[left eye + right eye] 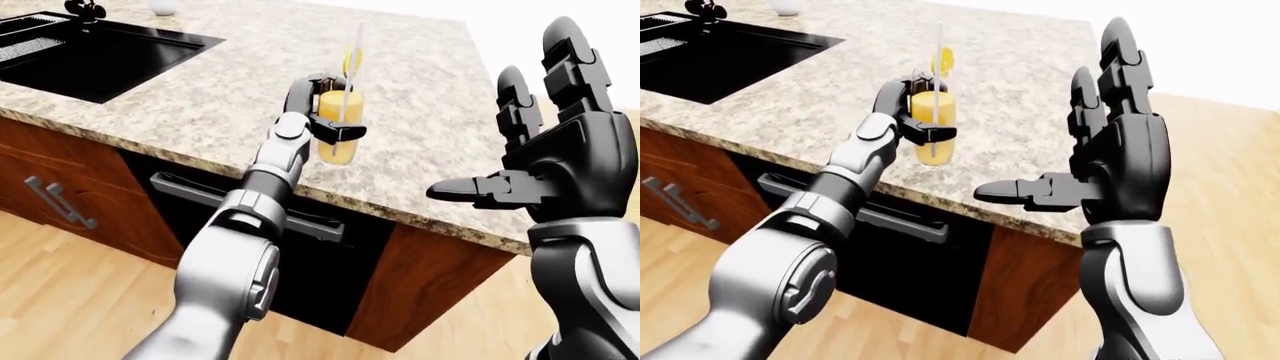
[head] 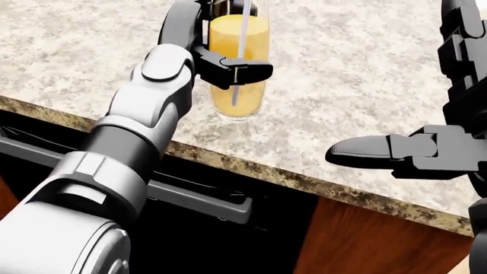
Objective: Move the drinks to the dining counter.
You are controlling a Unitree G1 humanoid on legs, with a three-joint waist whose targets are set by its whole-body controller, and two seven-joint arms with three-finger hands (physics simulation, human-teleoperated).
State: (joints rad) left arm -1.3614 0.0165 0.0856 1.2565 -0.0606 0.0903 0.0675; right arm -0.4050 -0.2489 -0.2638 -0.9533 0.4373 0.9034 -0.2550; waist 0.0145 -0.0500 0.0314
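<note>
**Figure: Glass of juice held at the counter edge, with principal hazards**

Nearest the camera, the right hand stood raised at about 3 o'clock in the right-eye view, its three black, segmented fingers held close together and the thumb jutting sideways; it held nothing. Were that arm to swing toward 9 o'clock, the thumb would probably strike the glass.

Next, the left arm ran up from 7 o'clock in grey, rounded shells to the left hand, whose dark fingers were wrapped round the glass of orange juice. The glass was a smooth, clear, tall cylinder, upright, nearly full, carrying a thin pale straw and a yellow slice on its rim. It lay over the speckled granite counter, close to the near edge; whether its base touched the stone could not be told. The grip sat high on a slick wall, so a slip seemed the main risk, and any tilt would likely spill the juice. A fall past the edge would end on the wood-plank floor.

Below the edge hung a black appliance front with a bar handle, between reddish wood cabinets. Farthest, at 10 o'clock, lay a black rectangular sink.
</note>
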